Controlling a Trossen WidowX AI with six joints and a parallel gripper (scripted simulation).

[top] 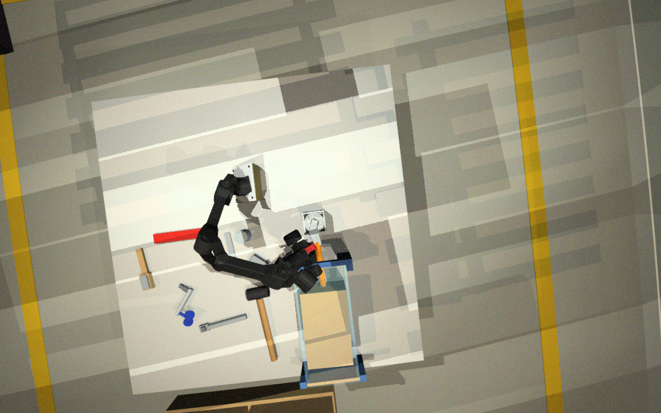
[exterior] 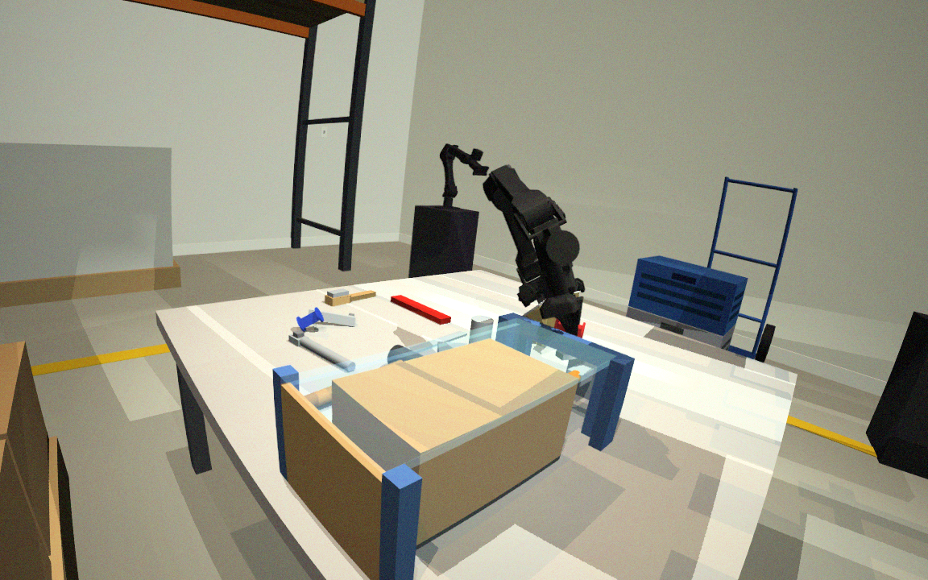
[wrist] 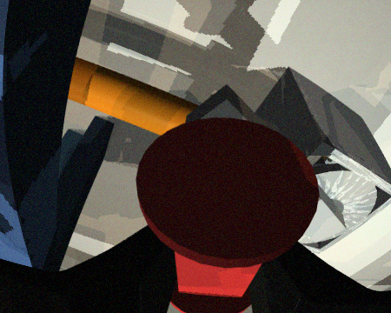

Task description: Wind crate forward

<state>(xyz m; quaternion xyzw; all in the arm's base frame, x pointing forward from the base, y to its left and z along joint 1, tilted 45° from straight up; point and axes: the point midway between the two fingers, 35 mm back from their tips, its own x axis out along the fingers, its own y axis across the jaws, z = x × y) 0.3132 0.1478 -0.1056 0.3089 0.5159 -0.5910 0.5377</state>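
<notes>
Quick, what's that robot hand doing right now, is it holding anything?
Hand: closed on the red knob of the winch handle.

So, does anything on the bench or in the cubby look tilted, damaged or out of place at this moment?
Nothing stands out. The crate sits flat inside the cubby, the tools lie scattered on the bench, and the gripper is closed on the red knob of the winch handle near the winch.
</notes>
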